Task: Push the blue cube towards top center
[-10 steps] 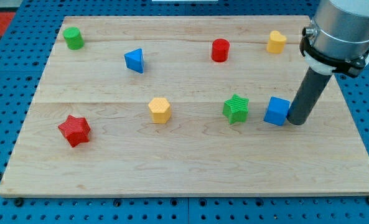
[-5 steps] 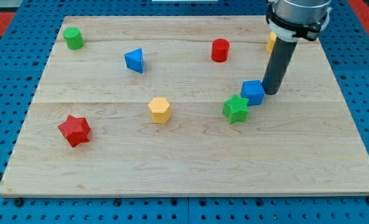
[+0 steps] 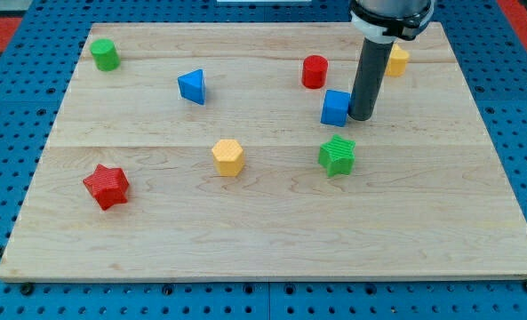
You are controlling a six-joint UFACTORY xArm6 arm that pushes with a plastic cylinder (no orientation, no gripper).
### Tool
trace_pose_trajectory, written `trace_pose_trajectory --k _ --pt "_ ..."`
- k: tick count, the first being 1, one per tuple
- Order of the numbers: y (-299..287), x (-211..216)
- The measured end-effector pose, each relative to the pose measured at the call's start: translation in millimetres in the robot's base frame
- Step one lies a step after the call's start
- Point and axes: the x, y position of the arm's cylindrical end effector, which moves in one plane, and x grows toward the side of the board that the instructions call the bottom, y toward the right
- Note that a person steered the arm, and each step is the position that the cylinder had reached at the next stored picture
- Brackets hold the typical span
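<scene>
So my tip (image 3: 361, 116) is down on the pale wooden board (image 3: 272, 240), right of centre and in the upper half, and it's pressed up against the view's right side of the small blue plastic cube (image 3: 336, 108), touching it or as good as. There's no hand or claw here, just the plain dark rod, so nothing is clenched or grasped; the rod only leans on the cube's side. The blue cube sits a bit right of the board's middle line, roughly a third of the way down from the top edge. Just up and to the view's left of it is the red plastic cylinder (image 3: 314, 71), near but clearly apart. Up and to the view's right, partly hidden behind the rod, is a yellow plastic block (image 3: 396, 60) whose shape I can't make out properly. Below the cube, also apart from it, is the green plastic star-shaped block (image 3: 338, 156). Further toward the view's left there's a yellow plastic hexagonal-looking block (image 3: 228, 157) near the board's middle, a blue plastic triangular block (image 3: 192, 86) above it, a green plastic cylinder (image 3: 104, 55) in the top left corner, and a red plastic star (image 3: 107, 186) at lower left. The whole board rests on a blue perforated table (image 3: 14, 107).
</scene>
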Motion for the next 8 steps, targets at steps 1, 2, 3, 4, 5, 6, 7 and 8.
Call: trace_pose_trajectory --k 1,2,3,4,5,6,7,8 --pt "-5.3 3.6" --pt "-47.3 -26.1" --pt "-66.8 -34.4" --pt "-75.2 -15.9" --pt "-97.6 -45.6" --pt "-105.8 -63.6" --pt "-92.0 -53.2" --pt "-86.3 -68.0"
